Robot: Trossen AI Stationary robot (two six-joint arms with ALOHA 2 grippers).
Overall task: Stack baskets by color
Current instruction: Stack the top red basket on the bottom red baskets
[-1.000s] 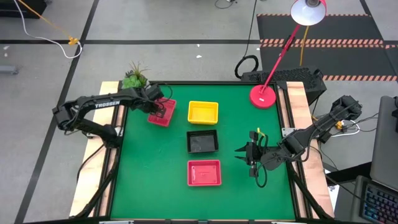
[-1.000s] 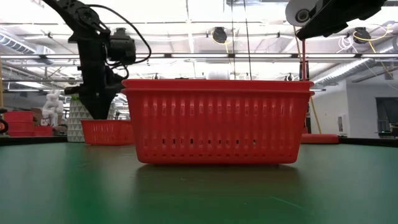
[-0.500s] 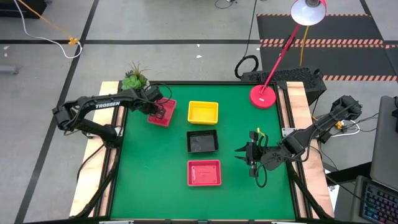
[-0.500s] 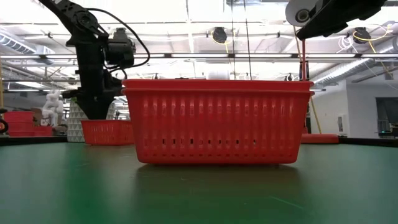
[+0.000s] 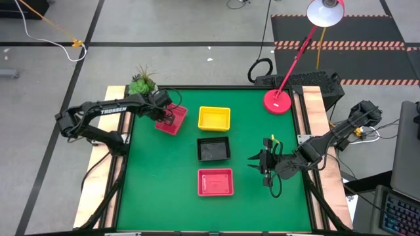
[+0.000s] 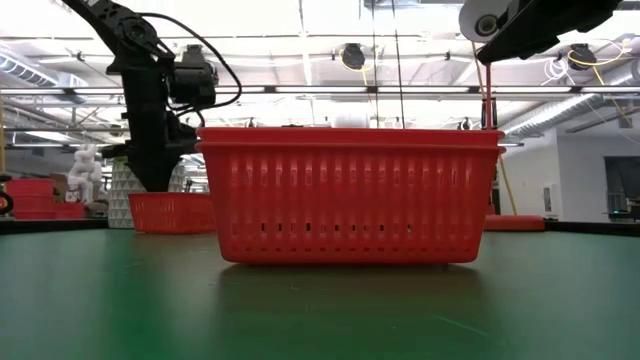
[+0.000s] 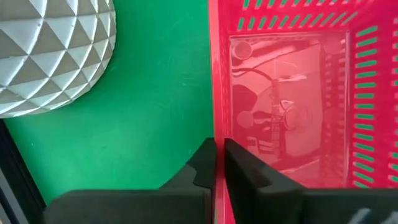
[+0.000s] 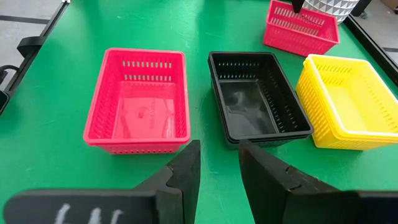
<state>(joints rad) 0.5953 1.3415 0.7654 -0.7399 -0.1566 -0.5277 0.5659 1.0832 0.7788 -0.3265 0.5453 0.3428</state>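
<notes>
A: Left gripper (image 7: 219,163)?
B: Jaws clamped on the side wall of the lone red basket (image 5: 171,119), near the table's (image 5: 164,183) far-left corner, beside the white plant pot (image 7: 50,50).
A: Right gripper (image 8: 216,165)?
B: Hovers near the right edge, jaws apart, holding nothing.
A: Stacks?
B: Mid-table row: yellow baskets (image 5: 214,118) farthest, black baskets (image 5: 214,149) in the middle, red stack (image 5: 216,181) toward the near edge.

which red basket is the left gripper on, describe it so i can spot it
Start at the white plant pot at the table's far left corner. The red basket sits just beside it, with the left gripper shut on its wall. Unlike the red basket stack at the near end of the middle row, it sits askew.
</notes>
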